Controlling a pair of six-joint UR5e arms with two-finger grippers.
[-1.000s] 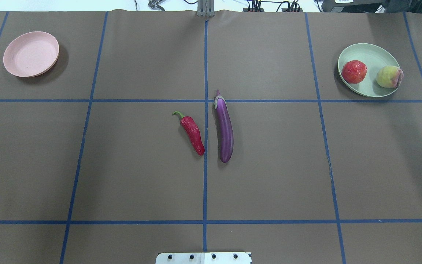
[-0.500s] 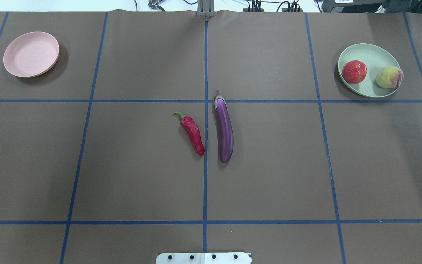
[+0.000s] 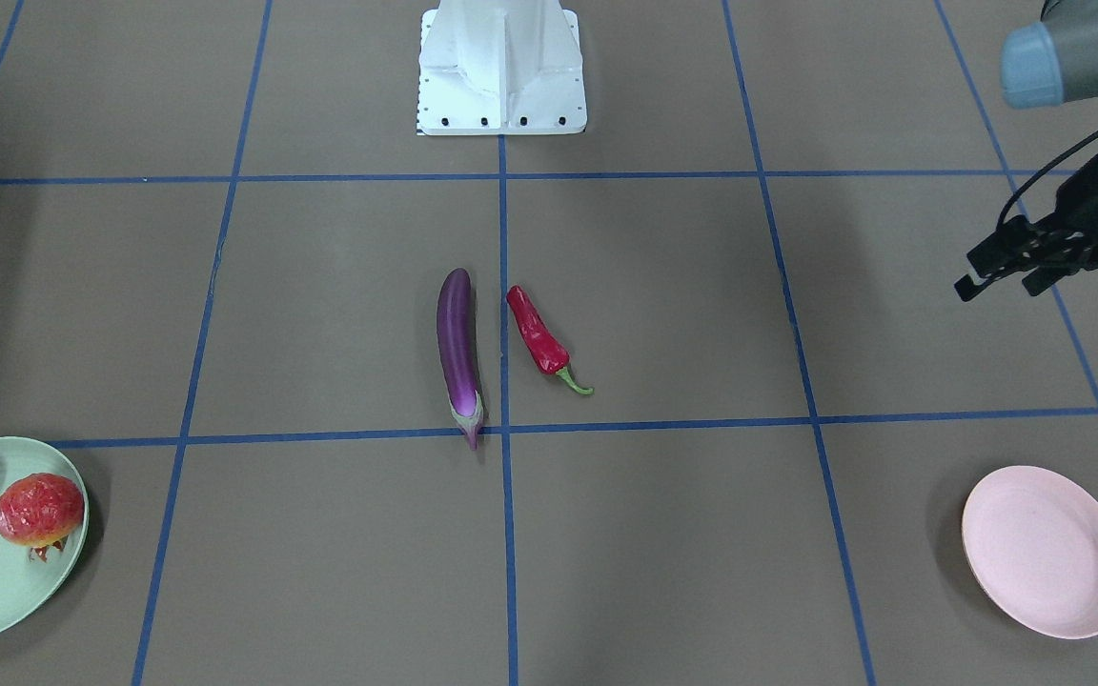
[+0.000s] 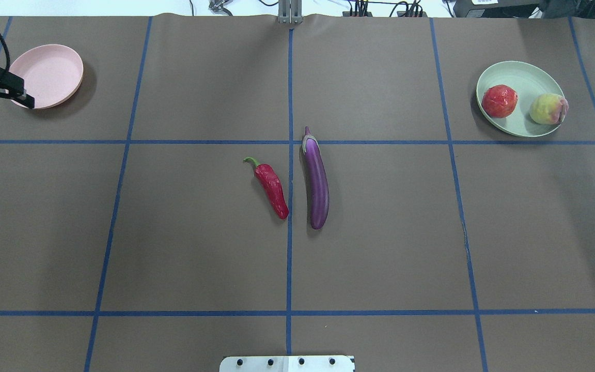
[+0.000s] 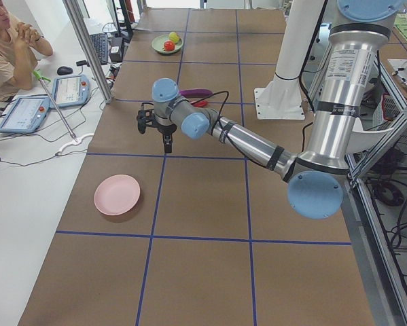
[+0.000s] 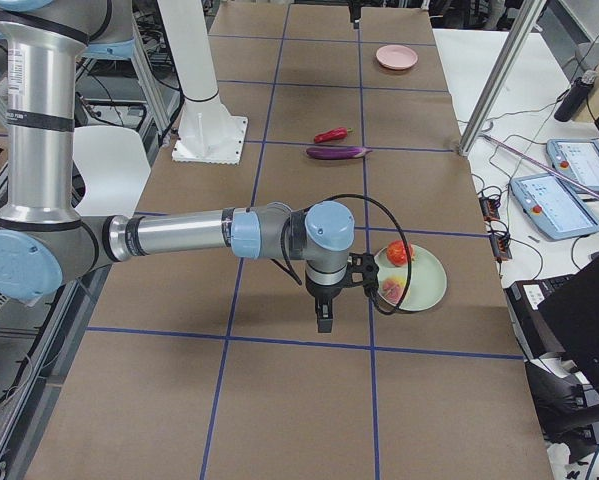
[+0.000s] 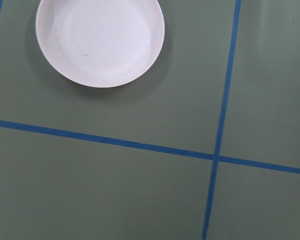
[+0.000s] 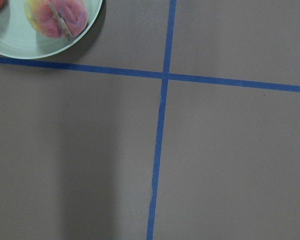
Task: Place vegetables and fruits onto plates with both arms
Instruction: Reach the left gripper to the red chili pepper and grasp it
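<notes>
The purple eggplant [image 4: 316,181] and the red chili [image 4: 271,188] lie side by side at the table's middle, also in the front view [image 3: 458,348] [image 3: 538,341]. The empty pink plate [image 4: 49,72] sits far left. My left gripper [image 4: 7,108] hovers open and empty beside it, as in the front view [image 3: 995,288]. The green plate [image 4: 522,77] far right holds the pomegranate [image 4: 499,101] and the peach [image 4: 548,108]. My right gripper [image 6: 324,315] shows only in the exterior right view, near the green plate; it is open.
The white base mount [image 4: 287,363] stands at the near edge. Blue tape lines grid the brown table. An operator [image 5: 6,47] sits beyond the far side with tablets [image 5: 26,112] and a slanted metal post [image 5: 87,47].
My left gripper has come into the overhead view at the left edge, next to the pink plate. The vegetables, fruits and plates have not moved.
</notes>
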